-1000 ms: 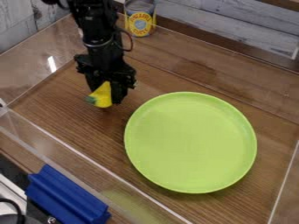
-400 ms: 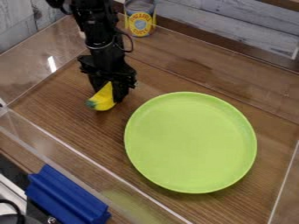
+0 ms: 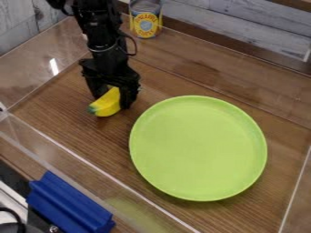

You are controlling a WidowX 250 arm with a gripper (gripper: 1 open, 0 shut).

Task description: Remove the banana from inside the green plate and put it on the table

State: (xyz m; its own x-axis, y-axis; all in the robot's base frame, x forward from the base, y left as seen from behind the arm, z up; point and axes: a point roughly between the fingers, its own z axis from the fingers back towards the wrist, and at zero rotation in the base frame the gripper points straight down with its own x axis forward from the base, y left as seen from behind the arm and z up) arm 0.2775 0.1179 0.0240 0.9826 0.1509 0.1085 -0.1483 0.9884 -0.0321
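1. One view only, looking down across the table (image 3: 73, 136), a brown wood-grain top with clear acrylic walls (image 3: 25, 155) along its edges.
2. The black arm comes down from the top left, and its gripper (image 3: 109, 94) points straight down at the tabletop, left of the green plate (image 3: 198, 147).
3. The banana (image 3: 107, 104) sits between the black fingers (image 3: 127, 88), low end on or just above the wood, tilted up to the right; it lies outside the plate, just beside the plate's left rim but not touching it.
4. The jaws look spread a little wider than the fruit, so they appear parted rather than clamped, though at this size the contact is hard to judge.
5. The plate itself is bare and lies flat right of centre.
6. A blue block (image 3: 67, 207) rests at the lower left corner, well apart from the banana.
7. A yellow-labelled can (image 3: 145, 24) stands beyond the far wall, behind the arm
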